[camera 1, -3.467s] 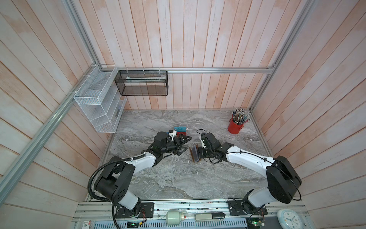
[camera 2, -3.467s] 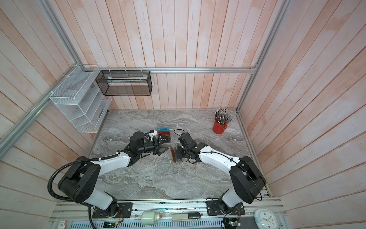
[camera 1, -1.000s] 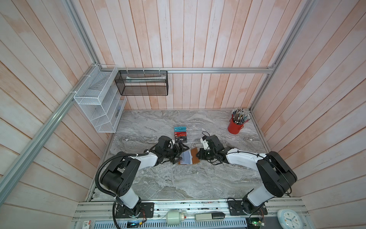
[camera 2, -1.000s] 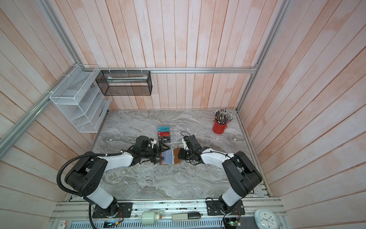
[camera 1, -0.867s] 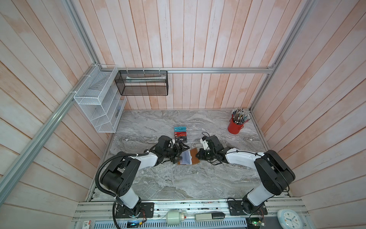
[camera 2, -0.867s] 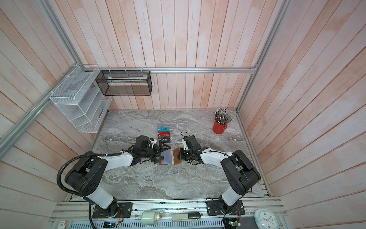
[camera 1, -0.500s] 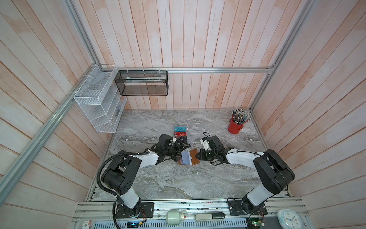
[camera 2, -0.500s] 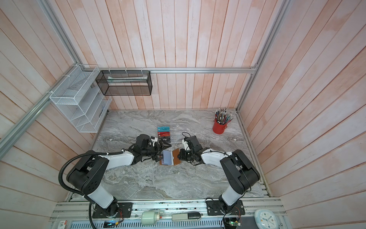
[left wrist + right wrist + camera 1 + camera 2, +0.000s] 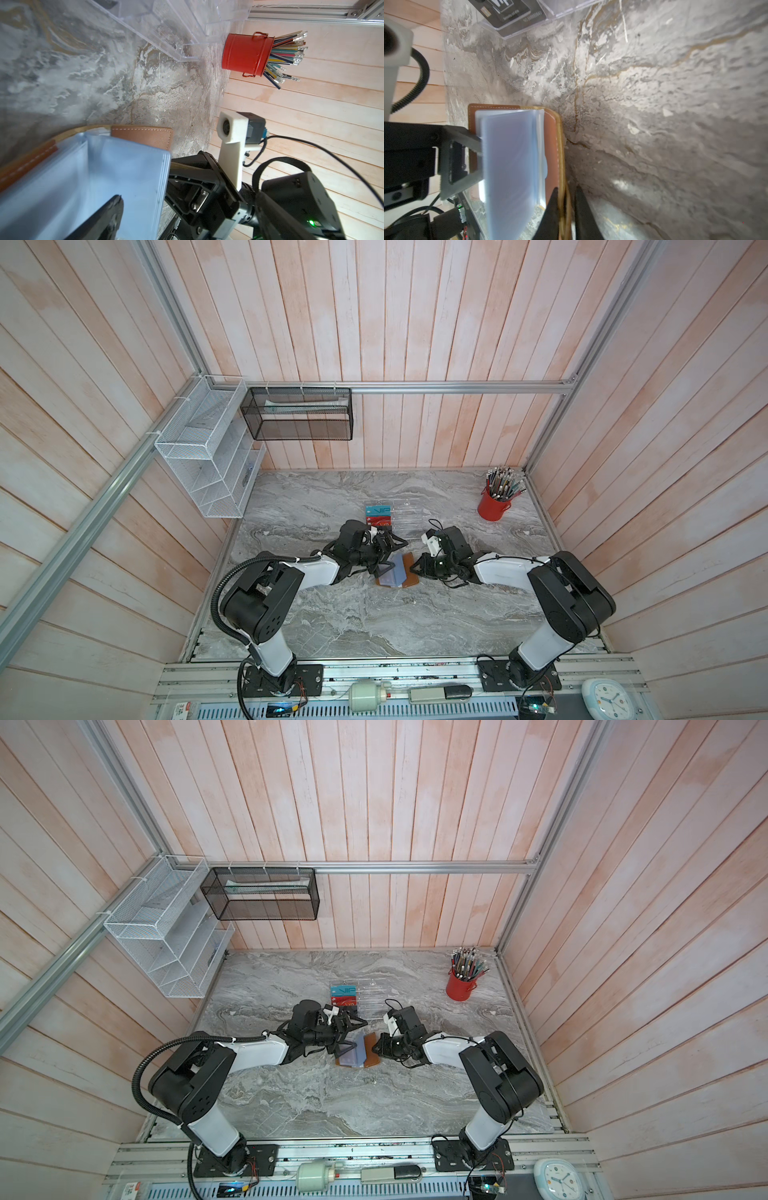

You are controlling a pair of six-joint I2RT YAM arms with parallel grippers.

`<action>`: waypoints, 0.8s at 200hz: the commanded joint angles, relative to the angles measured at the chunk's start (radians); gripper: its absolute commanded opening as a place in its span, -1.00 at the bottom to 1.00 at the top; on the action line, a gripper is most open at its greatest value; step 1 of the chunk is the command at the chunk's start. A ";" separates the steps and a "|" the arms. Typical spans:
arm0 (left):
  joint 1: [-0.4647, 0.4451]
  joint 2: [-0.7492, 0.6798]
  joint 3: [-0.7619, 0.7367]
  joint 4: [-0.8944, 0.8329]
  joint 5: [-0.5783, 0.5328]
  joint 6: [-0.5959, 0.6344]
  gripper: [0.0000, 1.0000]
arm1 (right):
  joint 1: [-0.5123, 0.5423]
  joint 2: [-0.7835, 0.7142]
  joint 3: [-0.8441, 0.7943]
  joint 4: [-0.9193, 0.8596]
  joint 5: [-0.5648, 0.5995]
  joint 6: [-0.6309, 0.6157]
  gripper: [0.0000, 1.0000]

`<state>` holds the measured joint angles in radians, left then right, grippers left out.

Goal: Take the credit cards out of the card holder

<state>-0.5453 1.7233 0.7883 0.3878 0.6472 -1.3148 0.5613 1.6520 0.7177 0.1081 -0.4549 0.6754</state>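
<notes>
Right gripper [image 9: 566,188]: we find its two fingers close together on either side of the stitched rim of the card holder [image 9: 552,133], on the cover nearest that arm. The gap is narrow, and we cannot tell whether the pads press the leather or merely flank it. Left gripper [image 9: 392,559]: jaws spread fully, nothing held, one finger [image 9: 110,216] poised over the clear sleeves [image 9: 508,155].

Location. We see the card holder lying open on the marble tabletop [image 9: 332,614] between the two grippers, with the sleeves fanned upward. Credit cards [image 9: 379,511] in teal and red, and a black one [image 9: 512,12], sit in the clear acrylic rack [image 9: 405,516] just behind it. No card shows through the sleeves facing the cameras. The leaves underneath are hidden.

Handling. We judge the holder light and floppy: it bends at the spine and will likely slide on the polished stone unless one cover is pinned. We recommend holding it by the stitched cover rim, where the material looks thickest. The sleeves look like thin, slick film that would buckle, so we do not pull on them. Any card left inside should be stiff, thin and smooth. We advise pinching it flat across the edge exposed at the sleeve mouth and drawing it straight out along the pocket.
</notes>
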 commanded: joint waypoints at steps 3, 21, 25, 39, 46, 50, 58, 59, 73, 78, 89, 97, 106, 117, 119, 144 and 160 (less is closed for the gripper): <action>-0.011 0.037 0.029 0.033 0.002 -0.018 1.00 | -0.007 -0.022 -0.023 0.007 -0.018 0.010 -0.52; -0.021 0.059 0.032 0.047 -0.001 -0.028 1.00 | -0.007 -0.032 -0.032 0.013 -0.024 0.015 -0.41; -0.023 0.063 0.032 0.049 -0.002 -0.030 1.00 | -0.008 -0.033 -0.034 0.012 -0.025 0.015 -0.40; -0.031 0.078 0.035 0.054 -0.003 -0.034 1.00 | -0.010 -0.042 -0.039 0.013 -0.026 0.015 -0.32; -0.033 0.082 0.035 0.054 -0.004 -0.034 1.00 | -0.012 -0.048 -0.042 0.011 -0.024 0.015 -0.28; -0.035 0.085 0.034 0.054 -0.004 -0.034 1.00 | -0.014 -0.053 -0.043 0.009 -0.024 0.015 -0.26; -0.034 0.086 0.030 0.053 -0.007 -0.035 1.00 | -0.018 -0.064 -0.048 0.007 -0.022 0.015 -0.22; -0.035 0.086 0.031 0.053 -0.007 -0.036 1.00 | -0.018 -0.065 -0.049 0.007 -0.021 0.015 -0.21; -0.033 0.088 0.020 0.050 -0.013 -0.034 1.00 | -0.023 -0.089 -0.056 0.001 -0.020 0.015 -0.14; -0.033 0.088 0.018 0.049 -0.016 -0.033 1.00 | -0.024 -0.097 -0.059 -0.001 -0.020 0.015 -0.13; -0.033 0.090 0.010 0.053 -0.018 -0.034 1.00 | -0.025 -0.108 -0.061 -0.003 -0.026 0.014 -0.10; -0.034 0.091 0.005 0.056 -0.019 -0.037 1.00 | -0.024 -0.112 -0.064 0.004 -0.038 0.013 -0.07; -0.034 0.093 -0.002 0.065 -0.021 -0.042 1.00 | -0.025 -0.114 -0.071 0.023 -0.053 0.019 -0.04; -0.033 0.093 -0.010 0.071 -0.023 -0.045 1.00 | -0.025 -0.113 -0.080 0.042 -0.068 0.030 -0.02; -0.034 0.093 -0.010 0.072 -0.024 -0.047 1.00 | -0.026 -0.113 -0.082 0.044 -0.070 0.032 -0.01; -0.033 0.100 -0.014 0.074 -0.024 -0.044 1.00 | -0.025 -0.127 -0.109 0.089 -0.091 0.055 0.05; -0.034 0.111 -0.012 0.081 -0.023 -0.045 1.00 | -0.025 -0.137 -0.114 0.099 -0.103 0.063 0.06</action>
<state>-0.5789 1.8069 0.7933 0.4397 0.6418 -1.3556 0.5396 1.5463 0.6186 0.1635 -0.5205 0.7151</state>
